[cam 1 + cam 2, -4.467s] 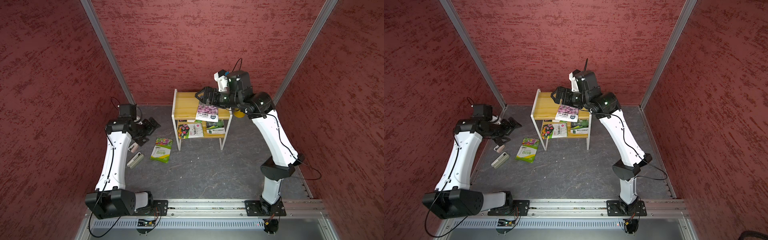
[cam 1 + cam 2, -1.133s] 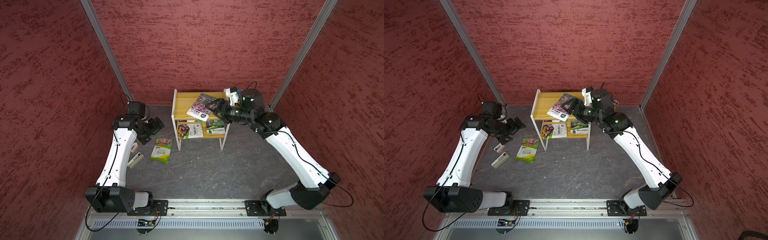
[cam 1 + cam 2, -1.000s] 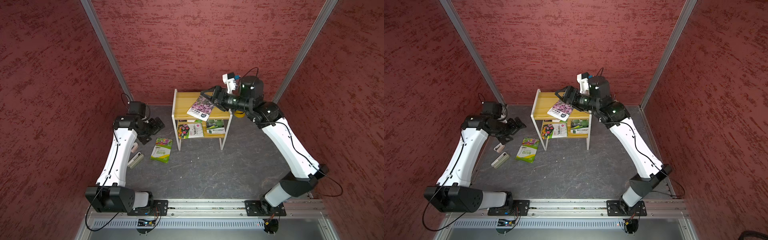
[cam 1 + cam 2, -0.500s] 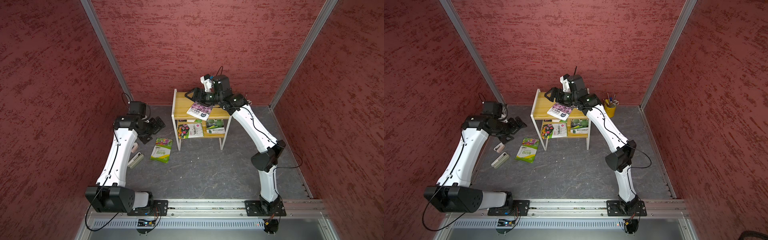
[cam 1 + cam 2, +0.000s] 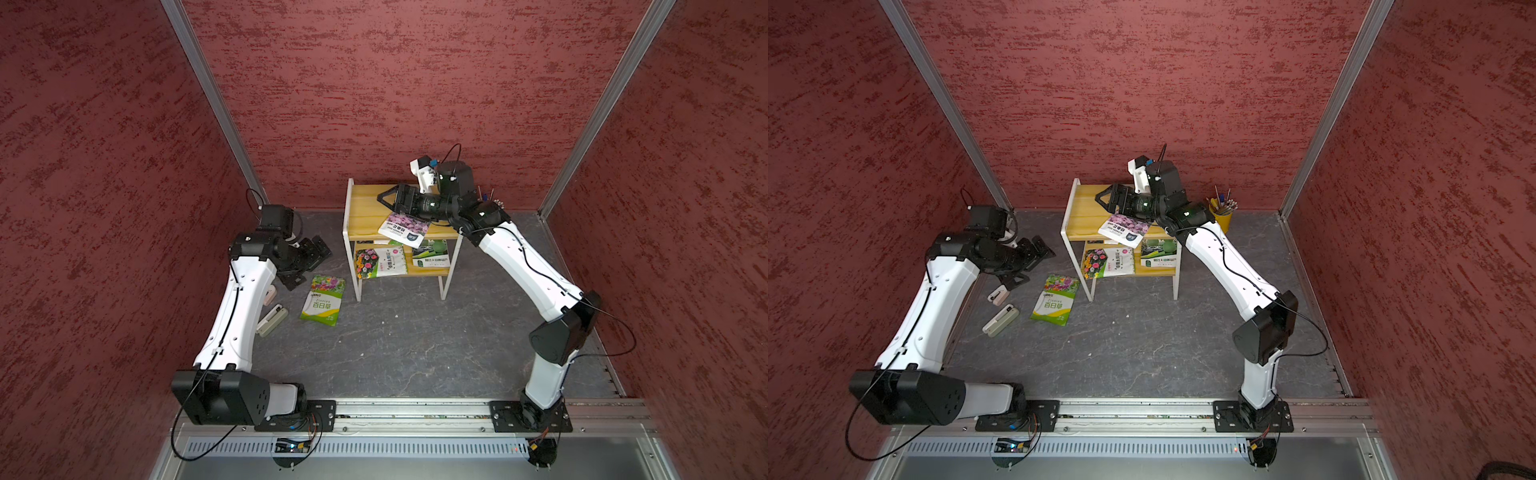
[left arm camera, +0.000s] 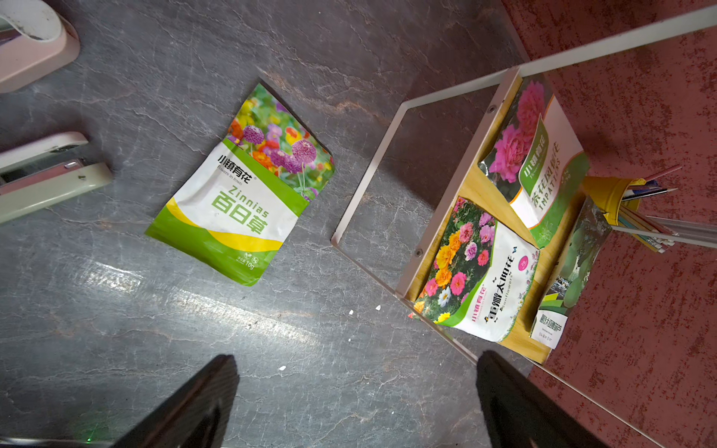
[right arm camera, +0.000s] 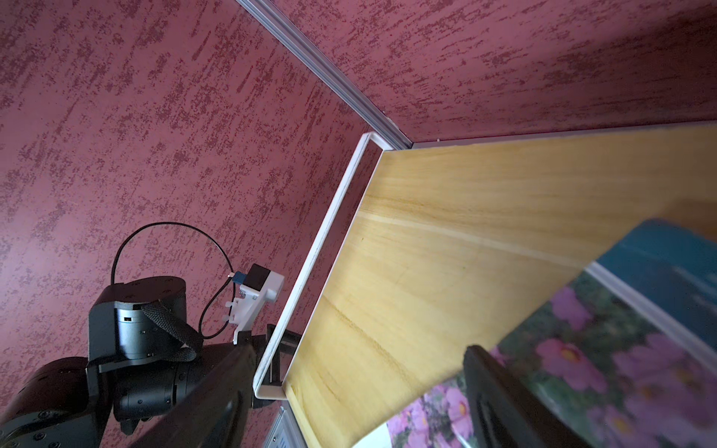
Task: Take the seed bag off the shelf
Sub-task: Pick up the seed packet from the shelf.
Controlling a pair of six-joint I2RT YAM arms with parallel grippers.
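Dark slate floor [image 5: 395, 345], red textured walls [image 5: 395, 104] | purple-flowered seed bag [image 5: 403, 229] is seen askew on the shelf [image 5: 365, 208], overhanging the top board's front edge | right gripper [image 5: 384, 198] is spread wide above that board, nothing clasped; contact with the bag cannot be told | left gripper [image 5: 309, 257] is spread, empty.

purple seed bag [image 5: 404, 229] turned askew on shelf [image 5: 362, 208] top, right tool [image 5: 384, 199] shifted past it, jaws apart

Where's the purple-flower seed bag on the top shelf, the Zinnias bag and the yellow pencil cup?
purple-flower seed bag [image 5: 404, 229]: a top view, middle of its face.
Zinnias bag [image 6: 234, 196]: left wrist view, white label.
yellow pencil cup [image 5: 1224, 220]: a top view, its side wall.
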